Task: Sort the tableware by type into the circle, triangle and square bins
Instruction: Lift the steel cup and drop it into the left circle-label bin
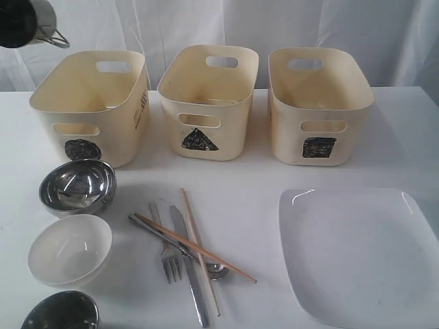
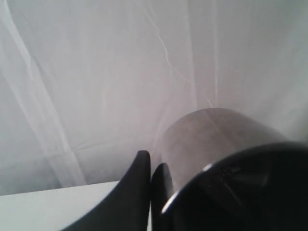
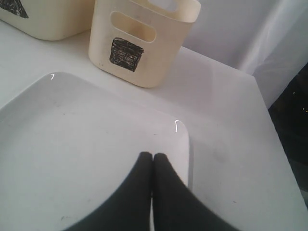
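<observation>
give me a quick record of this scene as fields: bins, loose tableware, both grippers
bins: circle bin, triangle bin, square bin, in a row at the back
left gripper: appears shut on steel cup, held high near the circle bin
right gripper: shut, empty, over square plate
bowls: steel bowl, white bowl, second steel vessel cut off by the frame
cutlery: fork, knife, spoon, chopsticks, crossed in one pile

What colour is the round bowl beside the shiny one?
The round bowl is white; the exterior view shows it best.
</observation>
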### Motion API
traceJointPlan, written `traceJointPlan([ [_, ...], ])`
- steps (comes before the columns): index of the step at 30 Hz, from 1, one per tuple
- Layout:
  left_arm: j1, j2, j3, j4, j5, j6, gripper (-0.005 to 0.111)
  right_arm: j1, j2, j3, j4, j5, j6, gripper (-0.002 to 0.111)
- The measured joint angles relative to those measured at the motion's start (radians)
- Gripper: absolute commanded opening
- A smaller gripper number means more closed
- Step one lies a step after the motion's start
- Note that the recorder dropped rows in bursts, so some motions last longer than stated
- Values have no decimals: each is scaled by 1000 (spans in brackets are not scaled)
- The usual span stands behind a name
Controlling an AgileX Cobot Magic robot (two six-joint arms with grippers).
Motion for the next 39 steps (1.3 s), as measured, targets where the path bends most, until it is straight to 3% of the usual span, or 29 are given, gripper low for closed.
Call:
traceJointPlan([
  [3, -47, 138, -133, 128, 63, -36, 0, 0, 0, 0, 0, 0, 0, 0],
  [8, -88, 217, -192, 177, 92, -71, 3, 0, 0, 0, 0, 0, 0, 0],
  [16, -123, 264, -199, 183, 170, -98, 49, 0, 0, 0, 0, 0, 11, 0],
  [19, -129, 266, -199, 183, 184, -143, 58, 0, 0, 0, 0, 0, 14, 0],
  [22, -131, 266, -199, 183, 202, -169, 58, 0, 0, 0, 0, 0, 16, 0],
  [28, -131, 244, -199, 187, 387, -184, 58, 0, 0, 0, 0, 0, 19, 0],
  [35, -131, 99, -199, 187, 521, -184, 58, 0, 0, 0, 0, 0, 19, 0],
  [39, -131, -18, -199, 187, 666, -184, 55, 0, 0, 0, 0, 0, 19, 0],
])
